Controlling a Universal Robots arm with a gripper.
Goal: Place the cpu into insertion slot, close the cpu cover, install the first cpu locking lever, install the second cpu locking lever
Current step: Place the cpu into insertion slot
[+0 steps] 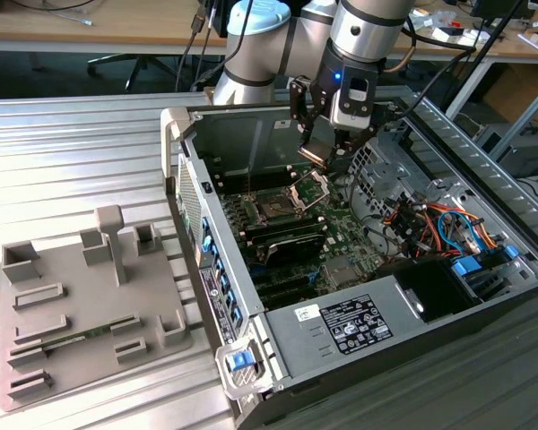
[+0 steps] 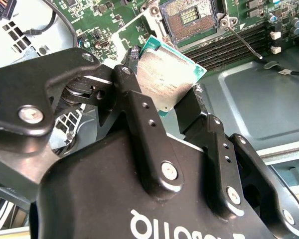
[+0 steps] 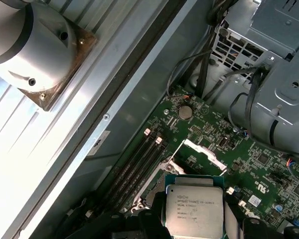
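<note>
**Spotter:** From the exterior view's left, the open insertion slot (image 1: 273, 209) is lying on the board inside the computer case (image 1: 242, 134). The cpu cover (image 1: 309, 186) is standing raised just beside it.

**Guide:** Further right and higher, your gripper (image 1: 318, 148) is pinching the cpu (image 2: 165, 74) by two opposite edges and holding it tilted. The slot is sitting below it, towards the exterior view's left, seemingly apart from it.
</note>
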